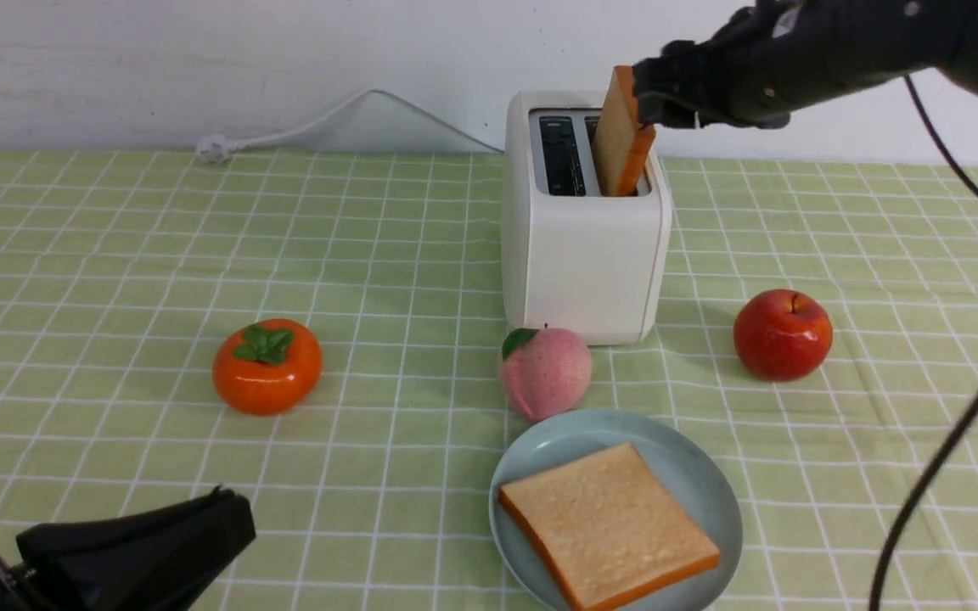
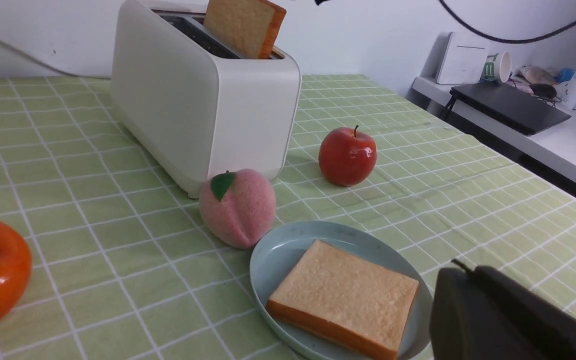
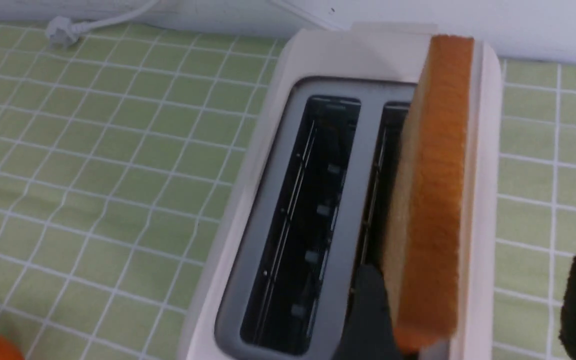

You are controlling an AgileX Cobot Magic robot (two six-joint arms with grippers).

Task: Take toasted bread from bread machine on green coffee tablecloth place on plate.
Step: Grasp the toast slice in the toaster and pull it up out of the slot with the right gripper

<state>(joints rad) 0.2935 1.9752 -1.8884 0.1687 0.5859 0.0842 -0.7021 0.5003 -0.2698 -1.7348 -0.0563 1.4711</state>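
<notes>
The white bread machine stands at the back of the green coffee tablecloth. One toasted bread slice stands tilted in its right slot; the left slot is bare. It also shows in the right wrist view. My right gripper is open around the slice's top edge, one finger against its face and the other well apart. A second slice lies flat on the pale blue plate. My left gripper is shut and empty at the near left, high over the cloth.
A pink peach sits between toaster and plate, touching the plate's rim. A red apple lies right of the toaster and an orange persimmon to its left. The power plug lies by the wall. My right arm's cable hangs at right.
</notes>
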